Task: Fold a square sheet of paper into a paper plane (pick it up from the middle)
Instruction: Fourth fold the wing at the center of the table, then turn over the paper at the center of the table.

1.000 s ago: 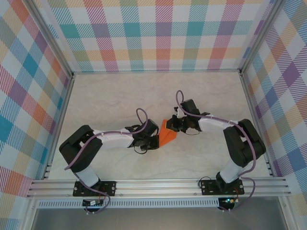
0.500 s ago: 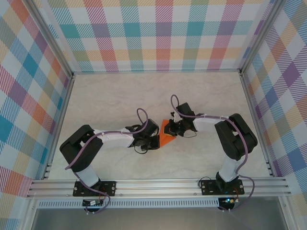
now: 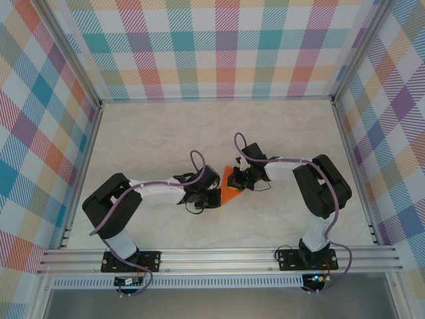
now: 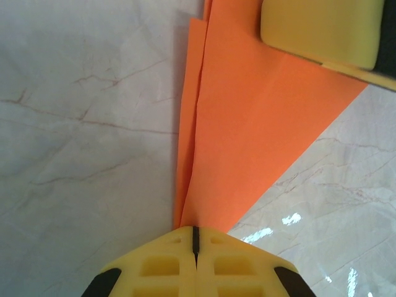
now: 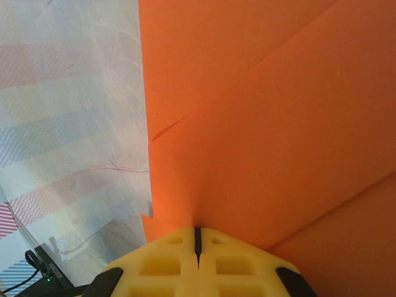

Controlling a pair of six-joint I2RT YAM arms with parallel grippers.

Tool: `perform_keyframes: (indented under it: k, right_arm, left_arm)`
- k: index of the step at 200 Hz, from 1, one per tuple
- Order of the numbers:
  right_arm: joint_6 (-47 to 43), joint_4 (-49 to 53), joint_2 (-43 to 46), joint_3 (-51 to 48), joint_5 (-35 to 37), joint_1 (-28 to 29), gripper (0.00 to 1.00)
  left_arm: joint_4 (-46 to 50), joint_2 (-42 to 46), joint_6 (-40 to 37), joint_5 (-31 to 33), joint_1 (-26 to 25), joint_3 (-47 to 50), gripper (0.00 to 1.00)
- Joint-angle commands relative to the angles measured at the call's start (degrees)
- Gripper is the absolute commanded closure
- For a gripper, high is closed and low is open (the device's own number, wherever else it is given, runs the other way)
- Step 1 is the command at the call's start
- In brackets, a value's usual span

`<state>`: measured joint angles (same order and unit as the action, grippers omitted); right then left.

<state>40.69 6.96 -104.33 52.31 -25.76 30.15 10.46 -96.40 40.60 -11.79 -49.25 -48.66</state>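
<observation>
One folded orange paper (image 3: 230, 189) near the middle of the table (image 3: 146, 133), caught between the two grippers. Thin, matte, plain and unmarked, built up in layers with straight creases. Tapers in the left wrist view to a narrow end at the left gripper (image 4: 194, 230), with two loose edges running side by side down its left margin. Crossed in the right wrist view by long diagonal fold lines, plus one short nick of a crease at the edge.

Pinched at the narrow end by the left gripper, jaws closed tight on it, the yellow moulded tips meeting at a thin seam. Pinched at the other side by the right gripper (image 5: 198, 230), likewise clamped shut on the sheet; one of its yellow fingers (image 4: 322, 28) pressed on the far corner in the left wrist view. Hard to tell whether flat on the table or raised just off it.

Below, pale marble-patterned surface, smooth and glossy with small glints. Two black-and-white arms (image 3: 153, 193), two purple cables (image 3: 196, 159). Around, three walls (image 3: 226, 46) of pastel plaid, edged in aluminium rail (image 3: 219, 256).
</observation>
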Motion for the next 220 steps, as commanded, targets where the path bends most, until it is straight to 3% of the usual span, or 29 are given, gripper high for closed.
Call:
perform_keyframes:
  k: [1,84,101,132,178,220]
  right_arm:
    - [0.7,2.3,-1.8,0.8,3.1,0.1,1.00]
    - [0.5,3.8,4.3,3.6,3.1,0.1,0.94]
    - [1.0,3.8,7.4,3.3,4.3,0.1,0.89]
    - [3.0,4.3,13.2,0.1,10.2,0.1,0.70]
    - [6.2,2.3,17.7,-6.0,12.6,0.1,0.51]
    - [7.0,-2.9,14.3,-7.1,6.7,0.1,0.50]
  left_arm:
    - [10.2,1.0,-2.4,-3.4,-1.0,1.8,0.96]
    - [15.7,5.0,-8.3,-3.8,-1.2,-2.3,0.93]
    - [16.1,7.6,-8.6,-2.3,-0.8,-2.9,0.90]
    - [14.8,12.2,-7.2,0.2,0.2,-2.9,0.81]
    - [6.1,14.0,0.1,4.5,2.2,0.8,0.72]
    - [-2.9,9.3,3.7,3.6,2.4,1.9,0.62]
